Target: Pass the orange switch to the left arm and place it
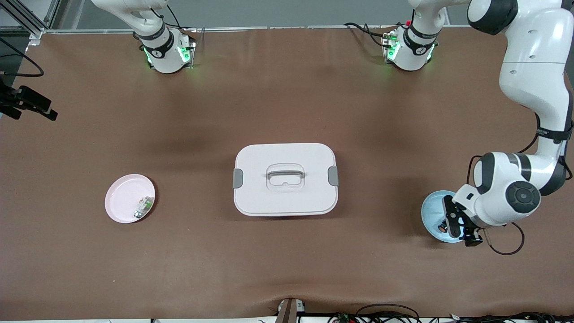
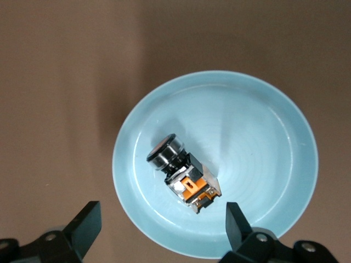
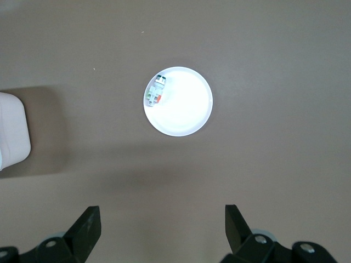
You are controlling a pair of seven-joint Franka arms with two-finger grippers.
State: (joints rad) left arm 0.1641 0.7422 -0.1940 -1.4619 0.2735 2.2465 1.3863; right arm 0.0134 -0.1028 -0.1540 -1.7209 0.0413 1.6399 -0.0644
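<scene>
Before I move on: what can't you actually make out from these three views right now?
- Right gripper: at the left edge of the front view, most of its arm out of frame; only its open fingertips show in the right wrist view.
- Orange switch: in the front view, mostly hidden by the open left gripper above the blue plate.
- Small green-and-white component on the pink plate: too small for detail.
</scene>
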